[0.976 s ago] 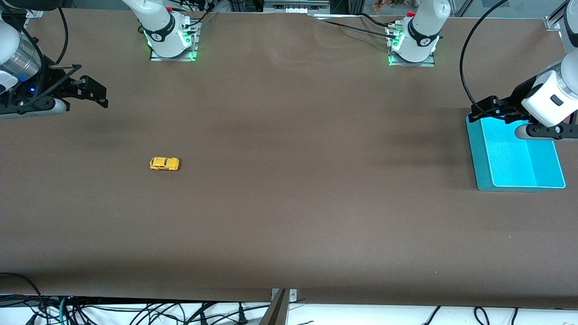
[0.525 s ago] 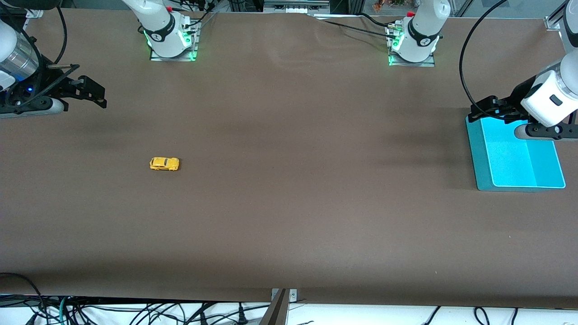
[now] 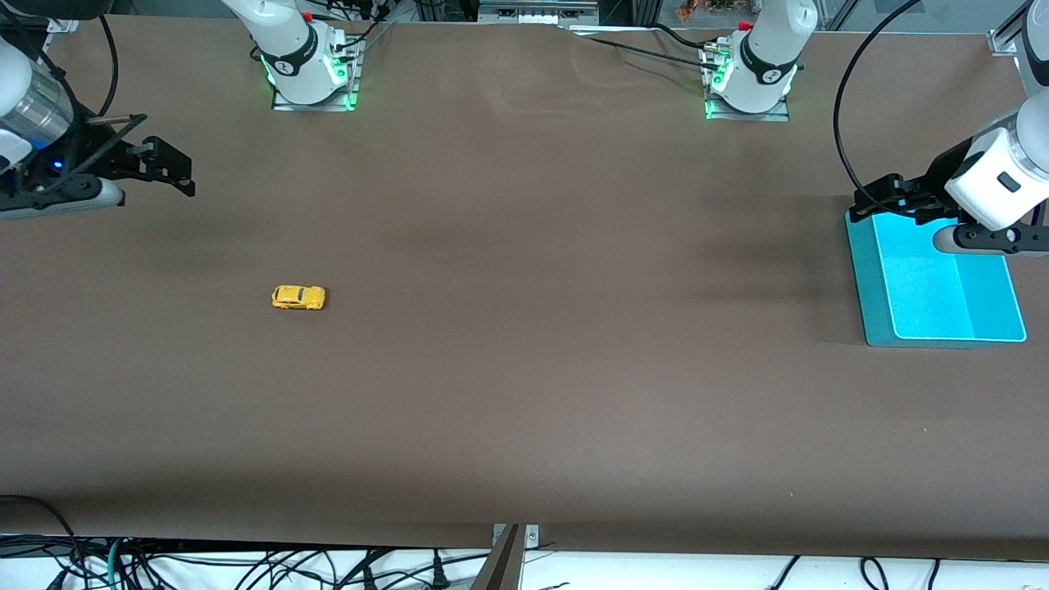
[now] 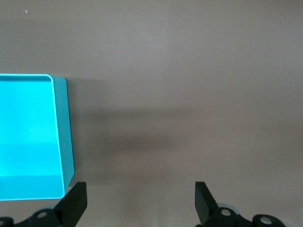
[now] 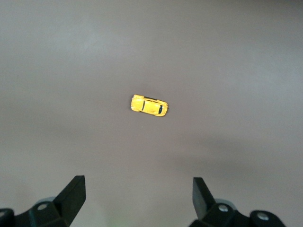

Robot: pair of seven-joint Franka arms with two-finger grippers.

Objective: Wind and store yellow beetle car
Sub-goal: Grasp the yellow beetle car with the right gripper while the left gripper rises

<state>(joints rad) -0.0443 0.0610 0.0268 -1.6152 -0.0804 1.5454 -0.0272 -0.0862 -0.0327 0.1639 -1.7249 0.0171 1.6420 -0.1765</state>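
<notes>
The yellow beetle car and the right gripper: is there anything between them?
Nothing: only bare brown table between the yellow beetle car and the open right gripper, as front and right wrist views show.

One yellow beetle car [image 3: 298, 297] and one blue tray [image 3: 870, 288] lie on one brown table [image 3: 541, 328]. Two grippers are present: one left gripper [image 3: 877, 199], one right gripper [image 3: 168, 168].

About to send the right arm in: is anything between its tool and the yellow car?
Nothing visible. The right tool, open, is over bare table; the yellow beetle car sits alone on the table.
</notes>
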